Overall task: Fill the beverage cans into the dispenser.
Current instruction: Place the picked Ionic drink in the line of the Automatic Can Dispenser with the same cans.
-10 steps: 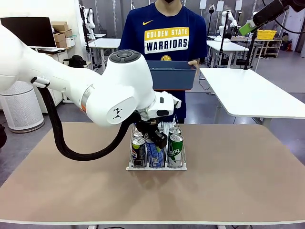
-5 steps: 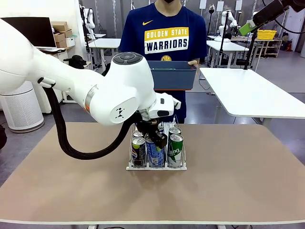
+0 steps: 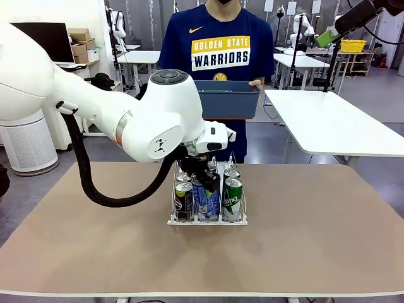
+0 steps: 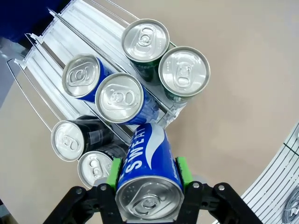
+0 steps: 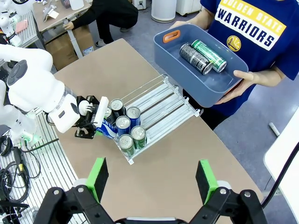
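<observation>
1. Tan table (image 3: 315, 252) surface lies nearest. The dispenser (image 3: 207, 220) sits at its centre with its low front end toward the robot, likely so that loaded cans slide forward.
2. At that front end, the left end effector (image 4: 148, 173) is clamped on a blue can (image 4: 145, 151), gripping its body just under the top. The can leans, its foot at 12 o'clock from the end effector, by the middle lane's lip. I cannot tell whether it touches. The tilt, I judge, eases the foot over the lip.
3. Six cans stand bunched at the front: a black pair (image 4: 70, 140) at 9 o'clock of the end effector, a blue pair (image 4: 119, 98) at 11, a green pair (image 4: 183, 72) at 1.
4. Beyond them the dispenser's far half is bare.
5. High above, the right end effector (image 5: 152, 181) is spread wide and grips nothing, apparently kept free.
6. Farthest, at the table's 12 o'clock, a person (image 3: 218, 53) holds a blue-grey bin (image 5: 184, 81) with two more cans (image 5: 203, 57) lying in it, presumably the remaining supply.
</observation>
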Controlling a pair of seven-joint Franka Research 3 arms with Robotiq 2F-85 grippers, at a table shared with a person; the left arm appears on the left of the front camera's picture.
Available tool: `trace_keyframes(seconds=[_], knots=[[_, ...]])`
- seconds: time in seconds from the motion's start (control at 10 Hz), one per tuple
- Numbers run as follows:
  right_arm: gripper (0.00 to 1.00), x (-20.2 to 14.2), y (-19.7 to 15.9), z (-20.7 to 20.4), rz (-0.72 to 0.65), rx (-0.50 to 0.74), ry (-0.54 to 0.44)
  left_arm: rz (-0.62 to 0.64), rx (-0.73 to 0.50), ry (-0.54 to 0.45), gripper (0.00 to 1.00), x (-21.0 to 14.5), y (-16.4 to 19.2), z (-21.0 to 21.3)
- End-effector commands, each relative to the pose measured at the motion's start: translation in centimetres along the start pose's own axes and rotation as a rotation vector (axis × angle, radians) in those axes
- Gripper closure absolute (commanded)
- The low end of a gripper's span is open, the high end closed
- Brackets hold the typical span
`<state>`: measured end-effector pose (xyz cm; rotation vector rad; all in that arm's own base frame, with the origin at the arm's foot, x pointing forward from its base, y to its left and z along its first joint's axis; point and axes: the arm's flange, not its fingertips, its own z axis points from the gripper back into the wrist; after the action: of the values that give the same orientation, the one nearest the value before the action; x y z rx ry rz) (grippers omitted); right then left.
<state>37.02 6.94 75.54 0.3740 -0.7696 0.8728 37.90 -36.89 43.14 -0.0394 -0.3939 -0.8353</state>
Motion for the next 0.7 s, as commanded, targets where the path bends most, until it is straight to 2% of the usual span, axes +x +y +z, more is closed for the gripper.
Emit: trace_keyframes(seconds=[0.0, 0.6], knots=[[0.0, -0.1, 0.0, 0.0, -0.001, 0.001, 0.001, 0.0, 0.035, -0.071, 0.43, 2.1, 1.2, -0.9], [0.0, -0.1, 0.0, 0.0, -0.001, 0.001, 0.001, -0.012, 0.022, -0.072, 0.43, 3.3, 1.4, -2.3]])
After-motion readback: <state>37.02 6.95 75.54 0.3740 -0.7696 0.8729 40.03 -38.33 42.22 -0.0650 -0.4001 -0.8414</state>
